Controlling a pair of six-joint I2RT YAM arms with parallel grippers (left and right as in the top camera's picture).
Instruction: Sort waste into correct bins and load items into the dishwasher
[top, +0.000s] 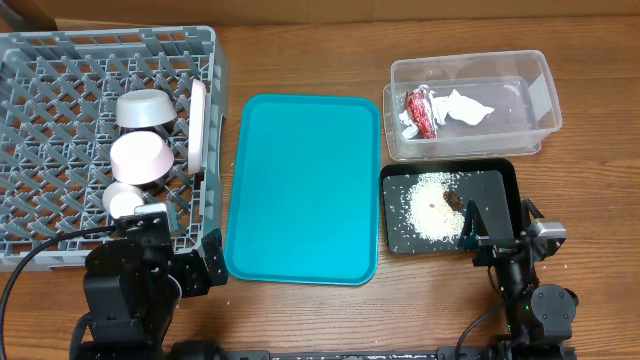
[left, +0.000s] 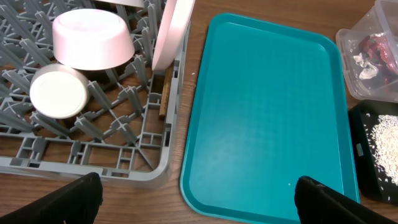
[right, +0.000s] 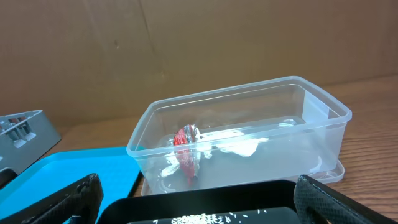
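The rack (top: 60, 60) fills the left end of the desk (top: 300, 60). In it lie the grey bowl (top: 148, 108), the pink bowl (top: 140, 155) just below it in the overhead view, and the cup (top: 125, 198) touching the pink bowl's near side. Both bowls are tipped among the pegs. The plate (top: 198, 125) stands on edge against the rack's right wall, just beside the bowls.

The teal tray (top: 305, 180) lies bare between the rack and the two bins. The tub (top: 545, 90) sits at the far right and holds the wrapper (top: 422, 110) and the napkin (top: 465, 105), which touch each other at its left end. The black tray (top: 495, 190) lies just in front of the tub. The rice (top: 430, 208) is spread over its left half, and the lump (top: 452, 200) rests at the pile's right edge.

The left gripper (left: 199, 202) hangs over the gap between the rack's near corner and the teal tray. Its fingers are spread wide and hold nothing. The right gripper (right: 196, 204) is also spread wide and empty. It hovers over the right side of the black tray, facing the tub.
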